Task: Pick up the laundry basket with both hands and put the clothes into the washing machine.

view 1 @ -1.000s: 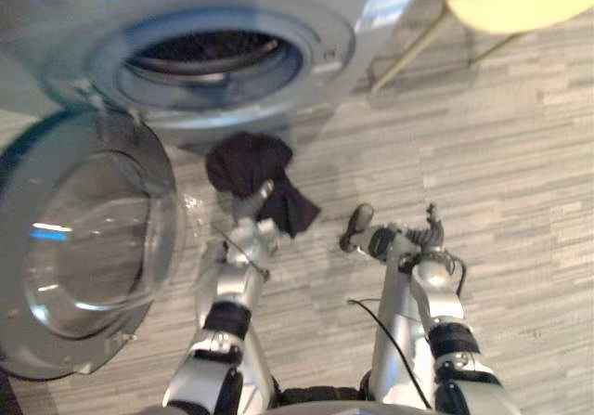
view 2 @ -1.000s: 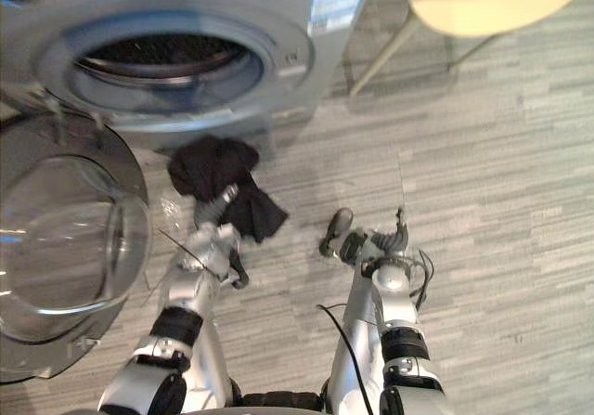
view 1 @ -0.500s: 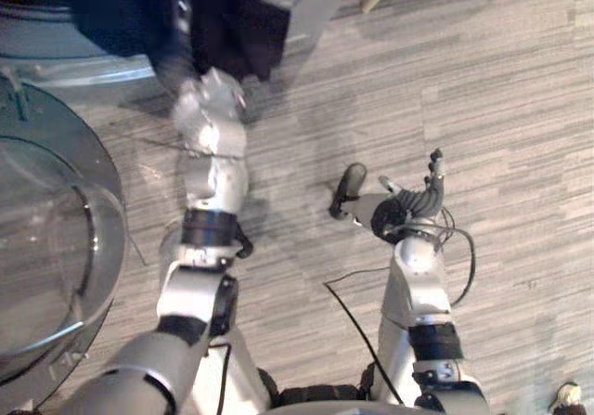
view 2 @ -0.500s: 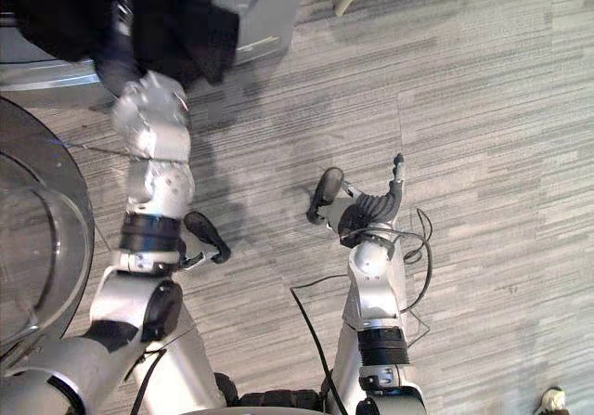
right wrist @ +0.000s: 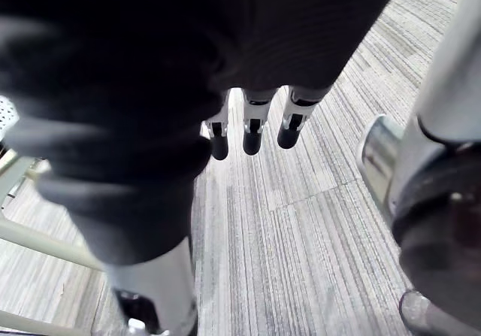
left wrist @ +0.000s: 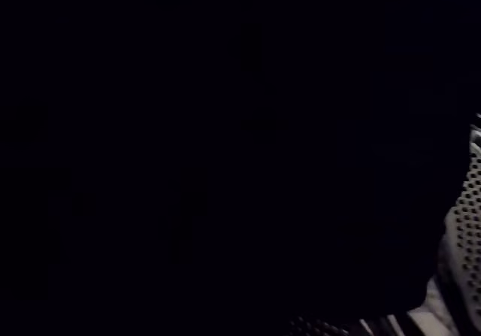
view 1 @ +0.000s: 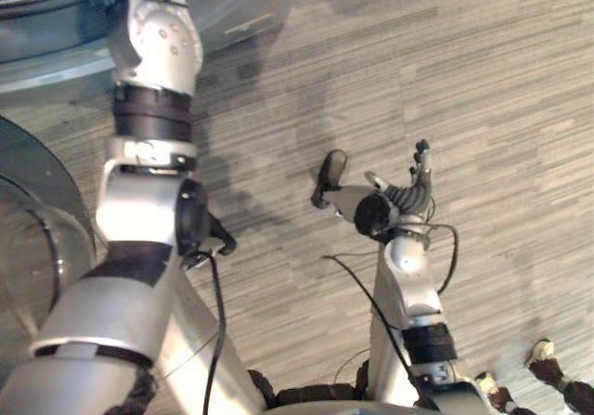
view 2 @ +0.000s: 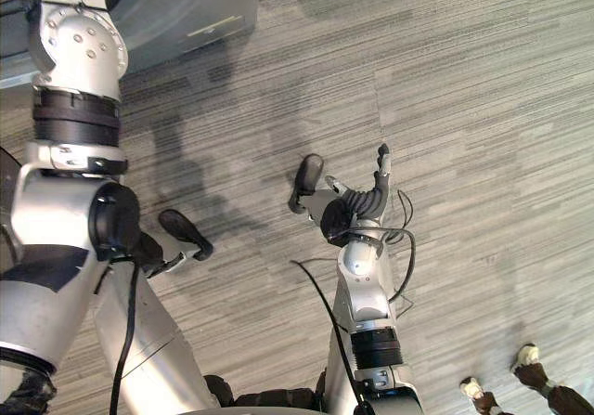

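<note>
At the far left curves the glass door (view 1: 32, 239) of the washing machine (view 1: 246, 2), swung open, with the machine's grey front panel across the upper left corner. The left arm (view 1: 153, 44) stretches straight up along that panel to the machine's opening. In the left wrist view a strip of perforated drum wall (left wrist: 466, 223) lies beside a black mass; that mass is the dark cloth. So the cloth is inside the drum, but whether the left hand holds anything cannot be told.

Further right, the right hand (view 1: 390, 201) hangs over the grey plank-patterned floor (view 1: 492, 81), well apart from the machine. Its fingers (right wrist: 248, 129) are straight and relaxed, side by side, with the thumb (view 1: 329, 169) spread out toward the left arm — it is empty and touches nothing.

At the lower right corner are a person's 2 feet (view 2: 529, 364) on the floor, near the robot's right side.
</note>
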Controlling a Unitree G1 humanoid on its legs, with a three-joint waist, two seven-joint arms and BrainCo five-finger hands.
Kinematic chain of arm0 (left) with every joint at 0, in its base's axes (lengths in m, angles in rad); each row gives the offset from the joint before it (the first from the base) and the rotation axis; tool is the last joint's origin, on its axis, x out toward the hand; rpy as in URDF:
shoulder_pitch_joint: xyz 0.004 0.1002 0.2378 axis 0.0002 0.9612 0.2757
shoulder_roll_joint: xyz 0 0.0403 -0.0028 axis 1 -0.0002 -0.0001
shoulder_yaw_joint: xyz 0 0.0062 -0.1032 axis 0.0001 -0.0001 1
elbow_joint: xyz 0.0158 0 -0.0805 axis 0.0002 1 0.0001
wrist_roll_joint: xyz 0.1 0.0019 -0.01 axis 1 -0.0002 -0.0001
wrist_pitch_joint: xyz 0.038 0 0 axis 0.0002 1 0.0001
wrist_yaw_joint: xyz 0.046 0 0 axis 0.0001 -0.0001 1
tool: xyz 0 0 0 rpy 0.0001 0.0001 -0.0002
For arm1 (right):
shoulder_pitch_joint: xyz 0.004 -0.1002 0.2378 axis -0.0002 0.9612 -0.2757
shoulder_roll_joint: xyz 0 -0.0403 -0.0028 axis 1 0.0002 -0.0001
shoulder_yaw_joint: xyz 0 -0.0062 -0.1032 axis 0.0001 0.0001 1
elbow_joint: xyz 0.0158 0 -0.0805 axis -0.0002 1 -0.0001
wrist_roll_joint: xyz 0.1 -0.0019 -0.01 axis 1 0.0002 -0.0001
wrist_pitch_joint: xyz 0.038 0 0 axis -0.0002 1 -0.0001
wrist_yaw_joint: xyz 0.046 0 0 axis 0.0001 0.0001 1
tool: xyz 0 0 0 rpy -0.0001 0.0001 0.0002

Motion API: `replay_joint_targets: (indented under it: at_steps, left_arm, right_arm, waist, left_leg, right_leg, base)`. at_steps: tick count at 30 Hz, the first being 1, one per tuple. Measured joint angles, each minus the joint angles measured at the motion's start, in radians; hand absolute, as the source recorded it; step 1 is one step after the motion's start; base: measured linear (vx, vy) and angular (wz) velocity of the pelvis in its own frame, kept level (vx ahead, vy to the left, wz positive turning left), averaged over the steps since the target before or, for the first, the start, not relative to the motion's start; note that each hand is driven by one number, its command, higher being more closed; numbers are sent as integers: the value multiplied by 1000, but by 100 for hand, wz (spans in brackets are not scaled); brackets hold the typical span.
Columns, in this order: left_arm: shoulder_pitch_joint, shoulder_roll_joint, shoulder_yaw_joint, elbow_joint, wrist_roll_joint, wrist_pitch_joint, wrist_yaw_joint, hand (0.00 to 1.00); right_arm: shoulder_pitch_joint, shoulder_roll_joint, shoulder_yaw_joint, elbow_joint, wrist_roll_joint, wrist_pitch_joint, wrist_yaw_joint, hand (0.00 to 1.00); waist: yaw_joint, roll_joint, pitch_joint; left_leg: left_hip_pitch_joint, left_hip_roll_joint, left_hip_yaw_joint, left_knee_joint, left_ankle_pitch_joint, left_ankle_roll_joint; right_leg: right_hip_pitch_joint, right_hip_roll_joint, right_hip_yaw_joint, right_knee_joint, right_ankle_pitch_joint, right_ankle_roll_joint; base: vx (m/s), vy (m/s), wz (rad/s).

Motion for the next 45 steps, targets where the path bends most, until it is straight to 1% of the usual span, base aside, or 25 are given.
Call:
replay_joint_targets:
  at_steps: [2, 3, 5, 6, 7, 8, 9, 11, 12, 14, 16, 17, 18, 19, 20, 21, 23, 28, 29, 31, 32, 34, 37, 39, 45]
  left_arm:
    - [-40, 39, -21, 12, 37, 24, -1, 100]
    - [-45, 48, -37, 12, 76, 28, 0, 0]
    - [-63, 74, -85, 11, 206, 66, 13, 0]
    - [-88, 108, -129, 7, 389, 114, 16, 0]
    - [-100, 123, -143, 8, 514, 145, 19, 0]
    - [-124, 150, -175, 15, 671, 196, 24, 0]
    - [-150, 175, -217, 27, 884, 265, 11, 0]
    - [-163, 184, -263, 42, 1133, 345, -51, 0]
    - [-163, 181, -269, 52, 1189, 359, -72, 0]
    - [-157, 179, -295, 84, 1331, 404, -134, 0]
    - [-135, 175, -281, 91, 1392, 420, -164, 0]
    - [-124, 170, -270, 95, 1396, 420, -169, 0]
    - [-105, 149, -225, 115, 1382, 419, -176, 0]
    - [-94, 140, -201, 125, 1340, 415, -183, 0]
    - [-70, 122, -142, 152, 1168, 406, -191, 0]
    - [-59, 116, -119, 156, 1109, 398, -192, 0]
    - [-30, 100, -48, 185, 809, 338, -210, 0]
    - [29, 81, 4, 189, 477, 281, -210, 0]
    - [33, 79, 10, 189, 444, 274, -211, 0]
    - [47, 75, 30, 181, 352, 240, -217, 0]
    - [56, 75, 30, 171, 331, 230, -218, 0]
    - [133, 76, 49, 94, 269, 184, -226, 0]
    - [234, 79, 73, 55, 267, 150, -230, 0]
    - [325, 78, 86, 54, 269, 146, -235, 0]
    - [461, 84, 161, 41, 272, 142, -265, 0]
  right_arm:
    - [0, 0, -3, -8, 1, -18, -5, 0]
    - [0, 0, -3, -4, 1, -26, -6, 0]
    - [3, -1, -6, -3, 1, -36, -6, 0]
    - [10, -2, -7, -4, 1, -51, -7, 0]
    - [14, -3, -7, -5, 1, -65, -8, 0]
    - [22, -5, -7, -6, 0, -82, -8, 0]
    - [33, -6, -7, -9, 0, -105, -7, 0]
    - [48, -7, -7, -15, 0, -124, -4, 0]
    - [54, -7, -7, -15, 1, -125, 0, 0]
    - [84, -9, -6, -29, 2, -137, 20, 0]
    - [92, -17, -5, -31, 5, -142, 29, 0]
    - [94, -17, -5, -28, 13, -142, 36, 0]
    - [106, -17, -3, -23, 22, -141, 48, 0]
    - [114, -18, -1, -23, 28, -140, 56, 0]
    - [143, -19, 5, -20, 43, -127, 69, 0]
    - [152, -20, 6, -18, 46, -120, 72, 0]
    - [166, -22, 3, -1, 70, -88, 91, 0]
    - [174, -32, -11, 45, 78, -50, 108, 0]
    - [176, -36, -11, 49, 78, -47, 108, 0]
    - [178, -53, -12, 74, 78, -33, 108, 0]
    - [179, -57, -12, 76, 78, -31, 108, 0]
    - [189, -62, -12, 85, 76, -26, 107, 0]
    - [216, -62, -11, 86, 75, -24, 108, 0]
    - [248, -67, -11, 91, 75, -23, 109, 0]
    - [255, -80, -13, 114, 60, -24, 130, 0]
  waist:
    - [0, -7, -1]
    - [1, -7, -1]
    - [8, -10, -3]
    - [14, -11, -3]
    - [15, -11, -3]
    - [14, -11, -3]
    - [13, -11, -3]
    - [12, -11, -3]
    - [12, -11, -3]
    - [12, -11, -3]
    - [11, -11, -3]
    - [11, -11, -3]
    - [11, -11, -3]
    - [11, -11, -3]
    - [11, -11, -3]
    - [11, -11, -3]
    - [10, -14, -6]
    - [9, -21, -10]
    - [10, -21, -10]
    - [10, -21, -10]
    - [11, -20, -11]
    - [14, -20, -12]
    - [18, -19, -13]
    - [33, -15, -31]
    - [47, -10, -52]
  left_leg:
    - [-21, 13, 2, -2, 0, 0]
    - [-24, 18, 2, -5, 0, 0]
    - [-29, 22, 3, -11, 0, 1]
    - [-37, 24, 4, -17, 1, 1]
    - [-41, 24, 5, -20, 2, 3]
    - [-45, 23, 10, -26, 4, 8]
    - [-50, 22, 16, -38, 7, 13]
    - [-50, 21, 19, -46, 8, 15]
    - [-49, 20, 19, -47, 8, 15]
    - [-48, 19, 19, -54, 8, 15]
    - [-35, 19, 21, -68, 9, 14]
    - [-27, 19, 22, -73, 10, 12]
    - [-5, 19, 27, -87, 13, 6]
    - [8, 18, 30, -97, 15, 2]
    - [42, 16, 41, -124, 20, -7]
    - [53, 14, 43, -134, 22, -10]
    - [90, 7, 46, -169, 34, -19]
    - [160, 6, 73, -211, 40, -24]
    - [167, 6, 74, -213, 40, -24]
    - [196, 4, 80, -222, 41, -24]
    - [203, 3, 81, -222, 41, -24]
    - [243, -2, 99, -234, 41, -24]
    - [287, -10, 111, -253, 45, -33]
    - [310, -11, 123, -266, 47, -35]
    - [314, -16, 125, -261, 47, -35]
  right_leg:
    - [-14, 14, -4, -23, 17, -4]
    - [-15, 16, -7, -29, 20, -3]
    - [-14, 20, -10, -44, 28, 1]
    - [-14, 26, -13, -67, 42, 1]
    - [-14, 28, -14, -77, 49, 5]
    - [-14, 29, -16, -94, 57, 10]
    - [-14, 31, -19, -118, 73, 11]
    - [-4, 30, -27, -138, 84, 15]
    - [-2, 30, -29, -137, 84, 15]
    - [2, 27, -38, -138, 84, 14]
    - [11, 25, -48, -141, 84, 14]
    - [18, 23, -51, -141, 84, 13]
    - [36, 17, -57, -148, 84, 13]
    - [46, 17, -59, -153, 84, 13]
    - [74, 19, -65, -169, 84, 13]
    - [85, 20, -69, -177, 84, 13]
    - [125, 27, -81, -206, 84, 13]
    - [183, 35, -87, -245, 84, 13]
    - [189, 35, -86, -247, 84, 13]
    - [216, 35, -89, -254, 84, 13]
    - [222, 34, -89, -254, 84, 13]
    - [245, 28, -88, -255, 84, 13]
    - [272, 24, -86, -258, 84, 12]
    - [285, 25, -86, -263, 84, 12]
    - [287, 13, -85, -250, 83, 10]
  base:
    - [-17, -11, -29]
    - [-21, -14, -14]
    - [-30, -13, -9]
    - [-45, -4, -14]
    - [-64, 4, -16]
    - [-50, 11, -13]
    - [-63, 19, -14]
    - [-52, 28, -10]
    - [0, 0, 0]
    - [0, 0, 0]
    - [0, 0, 0]
    - [3, -1, 4]
    - [7, -1, 6]
    - [14, -11, 11]
    - [14, -15, 9]
    - [19, -23, 10]
    - [18, -16, 6]
    - [10, -4, 2]
    - [0, 0, 0]
    - [14, 11, 2]
    - [29, 22, 3]
    - [32, 21, 4]
    - [17, 3, 6]
    - [0, 0, 0]
    - [-17, -9, 5]
